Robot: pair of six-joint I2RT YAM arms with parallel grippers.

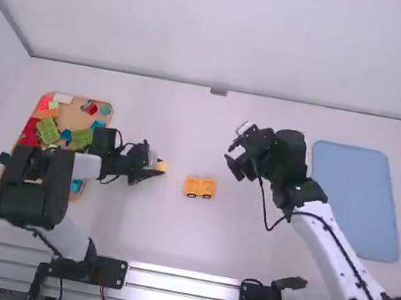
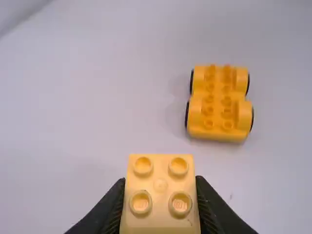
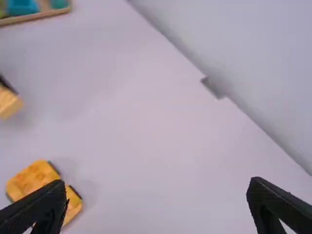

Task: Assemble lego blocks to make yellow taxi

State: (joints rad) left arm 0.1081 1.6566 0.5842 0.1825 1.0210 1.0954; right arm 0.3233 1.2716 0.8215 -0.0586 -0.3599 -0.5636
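My left gripper is over the table, to the left of the yellow wheeled base. In the left wrist view my left gripper is shut on a pale yellow block with studs facing the camera. Apart from that block lies the wheeled base, studs up, dark wheels at its sides. Up and to the right of the base in the high view is my right gripper. Its fingers stand wide apart in the right wrist view, the right gripper holding nothing; the wheeled base lies partly behind one finger.
A wooden tray of red, green, blue and orange blocks is at the left, partly under the left arm. On the right lies a blue tray, beside the right arm. The back wall rises behind the table.
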